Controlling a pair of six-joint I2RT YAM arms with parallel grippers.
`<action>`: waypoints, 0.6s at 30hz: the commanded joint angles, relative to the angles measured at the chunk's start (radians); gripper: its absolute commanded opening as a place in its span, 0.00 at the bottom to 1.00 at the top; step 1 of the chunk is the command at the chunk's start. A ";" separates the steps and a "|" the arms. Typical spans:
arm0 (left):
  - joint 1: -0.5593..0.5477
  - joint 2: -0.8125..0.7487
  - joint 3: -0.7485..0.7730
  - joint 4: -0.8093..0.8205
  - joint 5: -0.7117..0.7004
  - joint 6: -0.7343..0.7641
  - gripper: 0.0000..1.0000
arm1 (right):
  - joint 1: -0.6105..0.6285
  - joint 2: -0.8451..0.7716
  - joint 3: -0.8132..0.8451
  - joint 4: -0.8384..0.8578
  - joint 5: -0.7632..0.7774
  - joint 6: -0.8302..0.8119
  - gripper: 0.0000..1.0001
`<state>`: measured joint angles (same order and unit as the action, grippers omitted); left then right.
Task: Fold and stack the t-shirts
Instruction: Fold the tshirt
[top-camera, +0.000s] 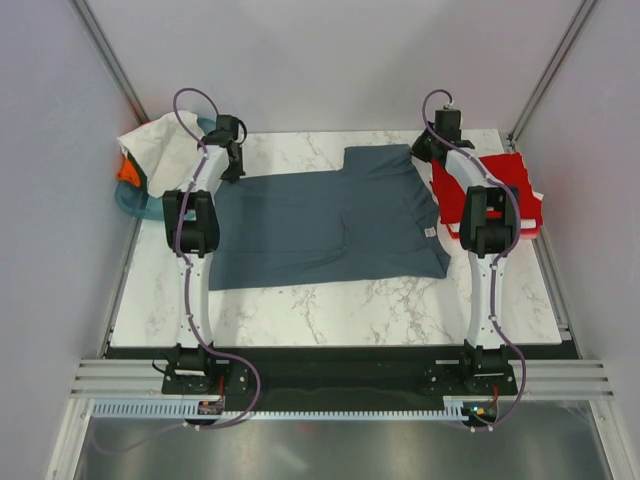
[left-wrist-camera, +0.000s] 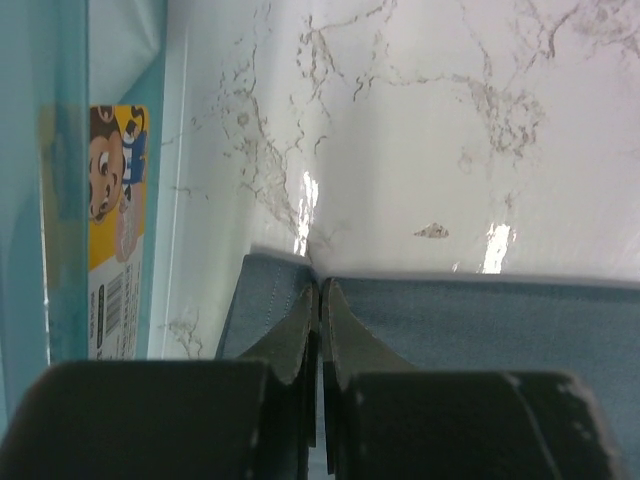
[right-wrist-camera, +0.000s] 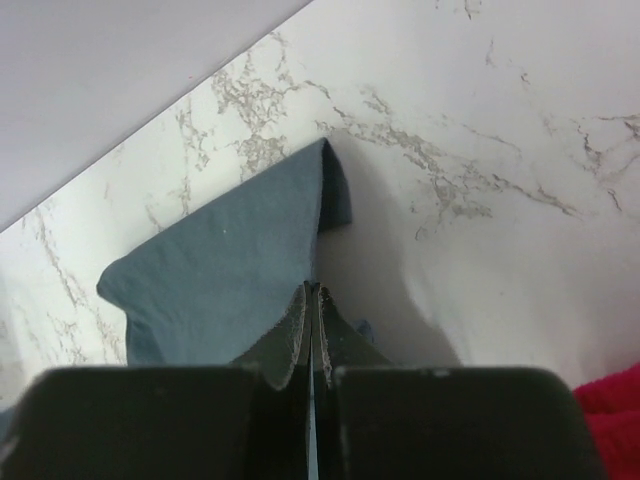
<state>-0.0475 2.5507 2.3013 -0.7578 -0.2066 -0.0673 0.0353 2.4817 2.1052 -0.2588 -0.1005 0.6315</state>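
Item 1, blue-grey t-shirt (top-camera: 320, 225): lying spread flat across the middle of the marble table (top-camera: 330, 305), with its longer side running left to right. Part of it is already doubled over. Both far corners are being gripped.

Item 2, left gripper (left-wrist-camera: 319, 295): sitting at the shirt's far left corner, just beside the basket. Its jaws are pressing together with no gap showing, and the cloth's edge is running in between the tips. It appears to be pinching the hem.

Item 3, right gripper (right-wrist-camera: 312, 298): sitting at the far right corner, jaws likewise pressing tight. A peak of blue cloth is rising up to the tips, which suggests a pinch on the fabric.

Item 4, red t-shirt (top-camera: 505, 180): resting at the right edge of the table, beside the right arm and apart from the blue-grey one.

Item 5, white t-shirt (top-camera: 160, 145) and orange t-shirt (top-camera: 126, 170): hanging in and over the teal basket (top-camera: 135, 208) at the far left, waiting their turn.

Step in hand: folding the blue-grey shirt, with both far corners taken up for a fold.

Next move, as a judgement: both arms should be lifting together and carrying the far edge toward the near edge. They need to keep level and evenly spaced so the cloth is not skewing or bunching.
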 joint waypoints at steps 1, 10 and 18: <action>-0.005 -0.105 -0.049 0.050 -0.027 -0.037 0.02 | -0.002 -0.104 -0.033 0.009 -0.021 -0.027 0.00; -0.029 -0.167 -0.131 0.143 -0.031 -0.034 0.02 | -0.005 -0.208 -0.132 0.009 -0.042 -0.044 0.00; -0.048 -0.299 -0.310 0.293 -0.069 -0.035 0.02 | -0.006 -0.288 -0.192 0.010 -0.053 -0.053 0.00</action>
<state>-0.0875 2.3604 2.0342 -0.5644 -0.2287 -0.0715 0.0353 2.2803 1.9251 -0.2657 -0.1368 0.5961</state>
